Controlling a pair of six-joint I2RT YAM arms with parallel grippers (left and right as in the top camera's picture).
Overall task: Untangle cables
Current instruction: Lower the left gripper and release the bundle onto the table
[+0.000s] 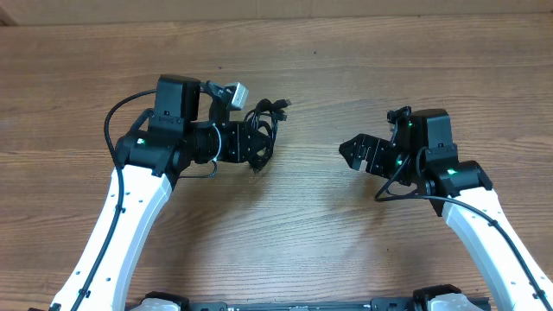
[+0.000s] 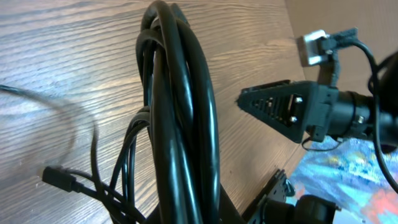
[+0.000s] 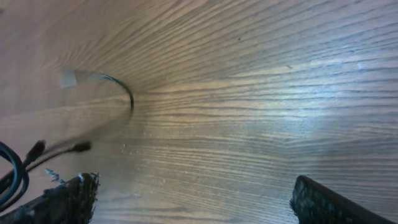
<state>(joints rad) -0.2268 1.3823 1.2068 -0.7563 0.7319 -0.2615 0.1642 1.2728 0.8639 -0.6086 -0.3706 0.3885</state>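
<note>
The cables (image 1: 264, 119) are a bunch of thin black loops left of the table's middle, with a small plug (image 1: 283, 104) sticking out to the right. My left gripper (image 1: 251, 143) is shut on the bunch. In the left wrist view the coil (image 2: 180, 118) rises thick between the jaws, and thinner strands end in a plug (image 2: 57, 177) over the wood. My right gripper (image 1: 352, 150) hovers apart to the right, open, with only bare table between its fingers (image 3: 69, 198). At that view's left edge show a loop of cable (image 3: 13, 175) and a blurred strand (image 3: 127, 99).
The wooden table (image 1: 311, 216) runs back to a far edge (image 1: 346, 10). A grey camera block (image 1: 230, 92) juts from the left arm. Thick black wires (image 1: 112, 125) loop off both arms. The table's edge and a coloured floor (image 2: 348, 171) show in the left wrist view.
</note>
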